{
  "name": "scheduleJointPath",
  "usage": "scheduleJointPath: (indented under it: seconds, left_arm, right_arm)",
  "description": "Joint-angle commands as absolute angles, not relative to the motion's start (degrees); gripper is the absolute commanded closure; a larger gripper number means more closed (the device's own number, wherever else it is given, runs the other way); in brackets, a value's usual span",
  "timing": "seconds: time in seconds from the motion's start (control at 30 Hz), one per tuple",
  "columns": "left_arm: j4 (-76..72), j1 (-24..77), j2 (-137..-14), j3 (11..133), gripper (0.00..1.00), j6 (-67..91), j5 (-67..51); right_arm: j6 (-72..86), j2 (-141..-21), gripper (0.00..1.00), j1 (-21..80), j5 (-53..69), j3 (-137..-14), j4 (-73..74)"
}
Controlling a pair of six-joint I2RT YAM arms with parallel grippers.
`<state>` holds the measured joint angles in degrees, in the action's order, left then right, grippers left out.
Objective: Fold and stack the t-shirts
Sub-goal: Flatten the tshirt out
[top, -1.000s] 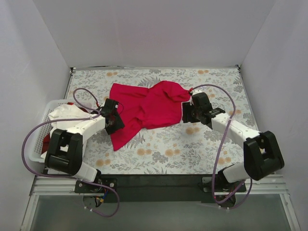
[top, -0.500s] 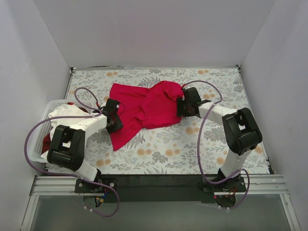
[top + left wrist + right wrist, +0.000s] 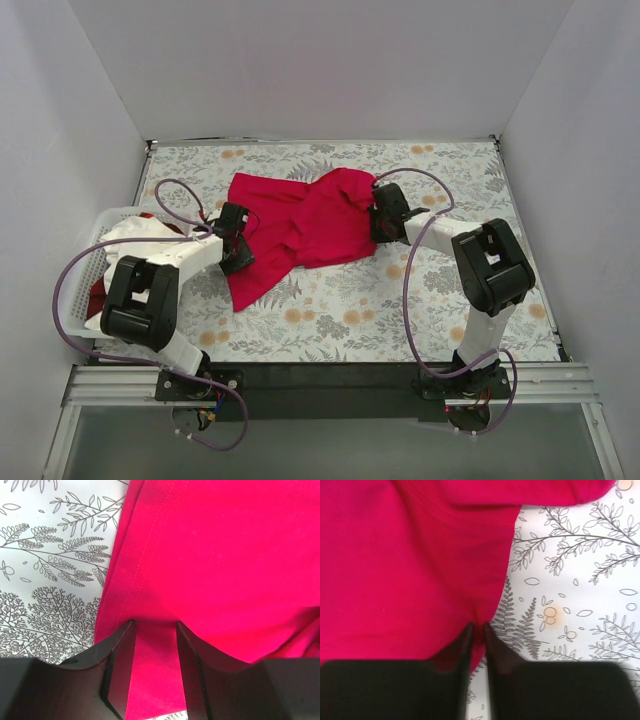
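Up top, from the overhead camera, you've got the crimson t-shirt [image 3: 300, 225] spread out crumpled on the floral cloth [image 3: 350, 310], mid-table and towards the back. Your left gripper [image 3: 238, 255] is down on its left edge and your right gripper [image 3: 383, 222] is down on its right edge, so each arm has one side of the shirt. Off to the left, the white slatted basket [image 3: 80, 290] sits at the table's edge. A white t-shirt [image 3: 135, 238] is heaped inside it, and some red cloth [image 3: 97, 297] peeks out underneath.

Over to your left wrist camera. The two black fingers [image 3: 117, 670] stand apart, with the shirt's red cloth lying flat in the gap between them. The stitched hem runs up and away just left of that gap, and the fern-print cloth shows beyond it. You can't tell from here whether those fingers are actually biting the fabric or just straddling it.

Now your right wrist camera, and this one's clear. The fingers [image 3: 455, 665] are squeezed almost together, pinching a thin sliver of red right at the shirt's edge. The cloth puckers into a small crease at the tips. To the right of the pinch, the floral print lies bare beside the fabric.
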<state>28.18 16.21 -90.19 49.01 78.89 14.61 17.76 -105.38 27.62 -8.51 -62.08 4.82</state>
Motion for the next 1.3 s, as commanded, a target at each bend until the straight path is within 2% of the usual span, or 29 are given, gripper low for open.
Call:
scheduleJointPath:
  seconds: [0.0,0.03,0.07,0.13,0.4,0.47,0.5,0.53,0.6,0.8,1.03,1.27]
  left_arm:
    - [30.1,14.9,-92.5,48.4,0.63,78.4,17.7]
    - [30.1,14.7,-92.6,48.4,0.63,78.4,17.8]
    - [30.2,14.6,-92.6,48.5,0.63,78.3,17.8]
    - [30.3,14.2,-92.7,48.5,0.63,78.1,17.8]
    - [30.7,13.2,-93.6,49.2,0.63,77.3,18.5]
    - [30.5,13.2,-94.1,50.0,0.63,77.2,18.5]
    - [30.4,13.2,-94.4,50.3,0.63,76.8,18.4]
    - [30.3,13.2,-94.7,50.6,0.63,76.6,18.0]
    - [30.2,13.1,-95.4,51.6,0.62,76.1,17.7]
    - [30.0,13.2,-95.3,53.0,0.58,75.1,17.4]
    - [29.7,13.2,-95.4,54.2,0.55,74.1,17.6]
    - [29.2,12.9,-96.2,54.9,0.54,73.1,19.2]
  right_arm:
    - [17.2,-106.6,0.9,28.0,-13.2,-62.1,9.2]
    - [16.7,-106.3,0.98,28.0,-14.8,-62.1,9.8]
    - [15.9,-104.9,0.99,27.1,-16.4,-62.0,11.6]
    - [15.3,-102.8,0.99,25.2,-19.2,-61.6,12.9]
    - [12.0,-90.2,0.98,6.1,-22.4,-63.8,19.9]
    - [12.3,-89.4,0.85,3.5,-22.7,-65.0,21.3]
    - [12.3,-89.3,0.71,3.3,-23.3,-66.0,21.4]
    - [12.2,-89.4,0.64,3.3,-23.2,-66.3,21.5]
    - [12.3,-89.3,0.56,3.5,-20.4,-66.8,21.7]
    - [13.8,-87.7,0.46,9.0,-5.7,-63.1,21.7]
    - [13.3,-87.5,0.45,24.4,-0.4,-57.4,19.0]
    - [13.6,-93.7,0.46,28.6,1.8,-58.0,17.1]
